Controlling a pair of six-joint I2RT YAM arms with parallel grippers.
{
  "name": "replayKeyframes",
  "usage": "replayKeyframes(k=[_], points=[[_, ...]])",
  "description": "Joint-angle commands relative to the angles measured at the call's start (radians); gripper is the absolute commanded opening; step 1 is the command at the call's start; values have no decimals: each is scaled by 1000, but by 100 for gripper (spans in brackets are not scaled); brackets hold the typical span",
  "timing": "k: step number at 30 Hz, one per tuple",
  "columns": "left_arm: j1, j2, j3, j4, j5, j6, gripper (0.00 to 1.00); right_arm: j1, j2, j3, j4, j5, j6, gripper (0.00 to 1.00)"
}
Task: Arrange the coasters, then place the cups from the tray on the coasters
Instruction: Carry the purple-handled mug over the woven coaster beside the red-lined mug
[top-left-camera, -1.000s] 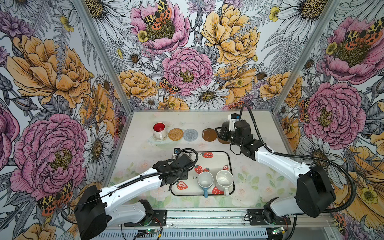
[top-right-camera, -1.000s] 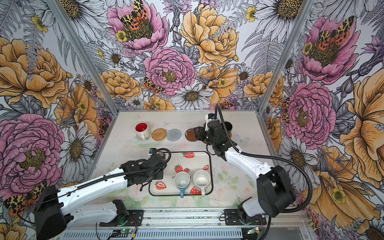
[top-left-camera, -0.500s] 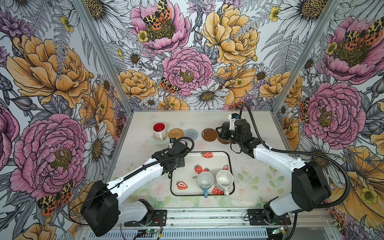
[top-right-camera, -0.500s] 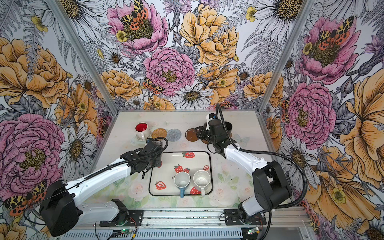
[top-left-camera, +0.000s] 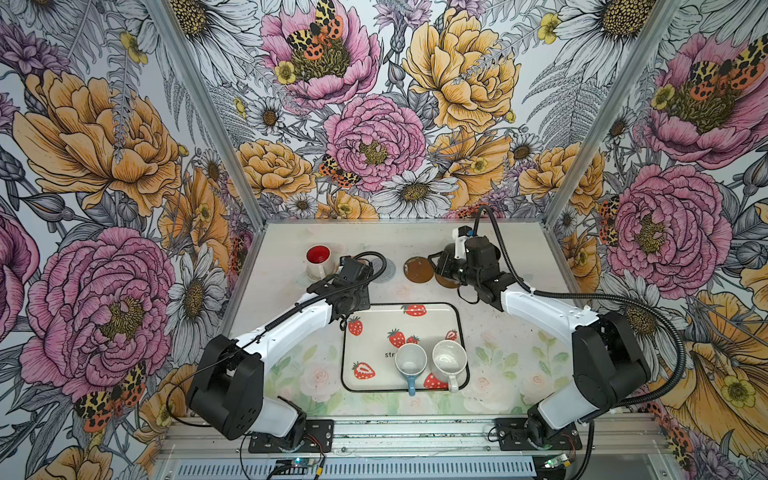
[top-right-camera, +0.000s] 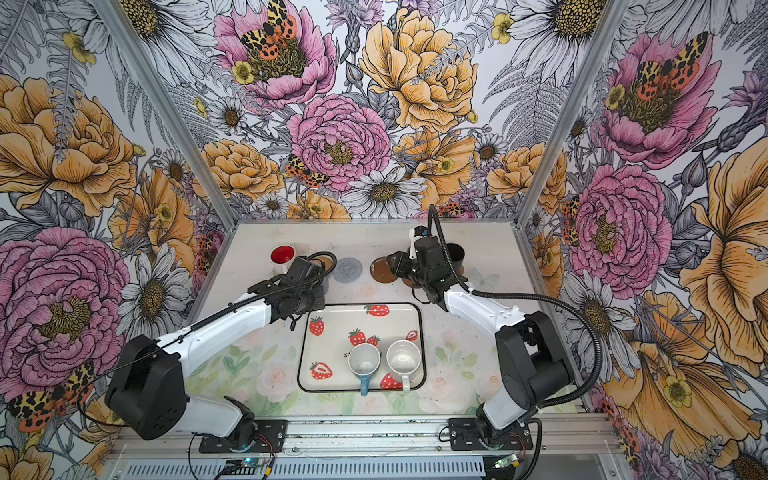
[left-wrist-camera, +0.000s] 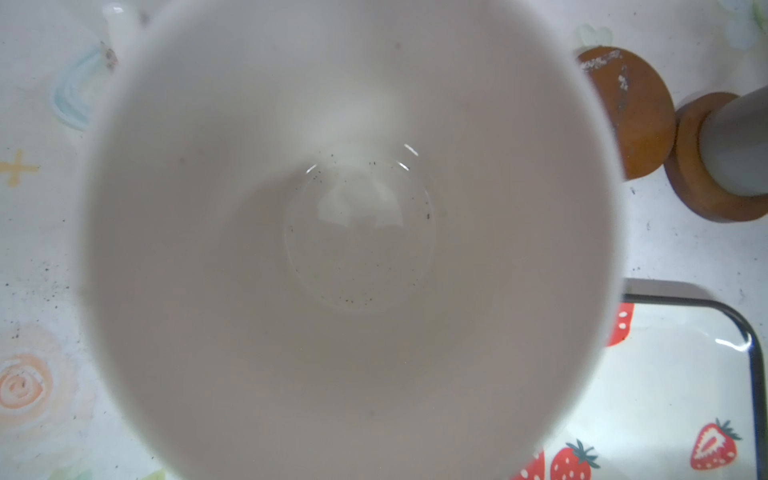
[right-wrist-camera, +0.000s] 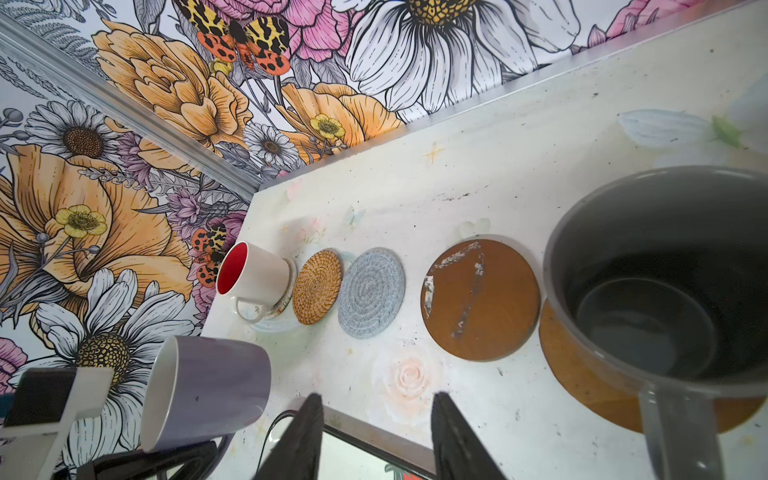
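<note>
My left gripper is shut on the lilac cup and holds it off the table near the tan woven coaster. The cup's pale inside fills the left wrist view. A white cup with a red inside stands on the beaded coaster. The grey woven coaster and a brown disc lie bare. A grey cup stands on a second brown disc. Beside it my right gripper is open and empty. The tray holds a light blue cup and a speckled white cup.
A dark cup stands at the right end of the row, behind my right wrist. The back wall runs close behind the coasters. The tray's black rim lies well below my right fingers.
My left arm has carried the lilac cup from over the tray's left part back toward the coaster row. The right gripper has barely shifted and stays open.
</note>
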Motion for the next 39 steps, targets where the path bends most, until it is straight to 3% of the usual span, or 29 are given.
replayKeyframes(k=[1,29,39], points=[[34,12,57,115,24,34,0,-5,18,40,31,-23,8,45],[154,280,258,243,24,72,0,-34,84,62,32,-64,13,44],[182,366,310,245,78,90,0,-41,112,80,22,-79,14,43]])
